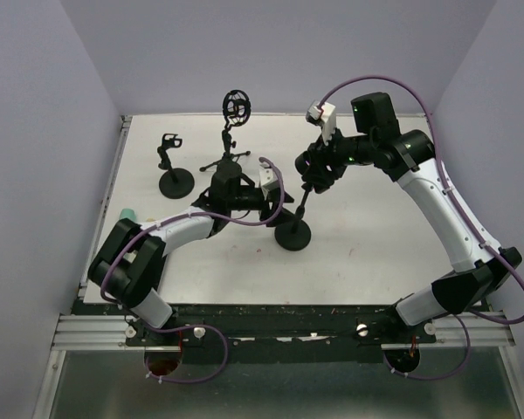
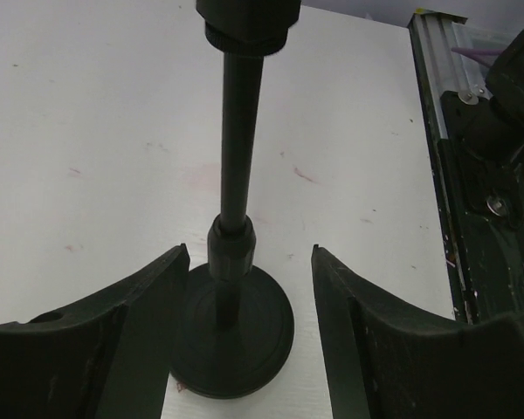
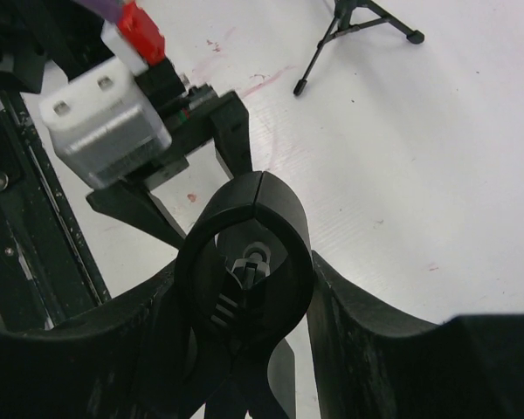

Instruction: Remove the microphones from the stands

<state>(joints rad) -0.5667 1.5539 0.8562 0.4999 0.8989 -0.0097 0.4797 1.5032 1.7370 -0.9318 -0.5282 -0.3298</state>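
Right gripper point(image 3: 246, 262) — clasped on a round black collar point(image 3: 284, 209) at the head of the middle stand point(image 1: 294, 229). Its fingers point(image 3: 349, 305) press against the collar on both sides.

Empty microphone clip — at the top of that stand, inside the dark cluster where the right gripper sits. From above its outline cannot be separated from the gripper. In the right wrist view the collar is the clip, with no microphone in it.

Left gripper point(image 2: 249, 250) — released, with jaws spread. It sits low beside the stand, one finger on each side of the pole point(image 2: 237, 148) and neither touching it.

Stand base point(image 2: 244, 349) — a round black disc lying flat on the table point(image 1: 375, 253), with the pole rising from its middle and leaning slightly toward the right gripper in the top view.

Tripod stand point(image 1: 235, 131) — at the back of the table behind the left gripper, carrying a ring-shaped mount on top.

Small stand point(image 1: 173, 170) — back left on a round base, with a clip at its head, well apart from both grippers.

Teal object point(image 1: 127, 214) — at the table's left edge; too small to identify.
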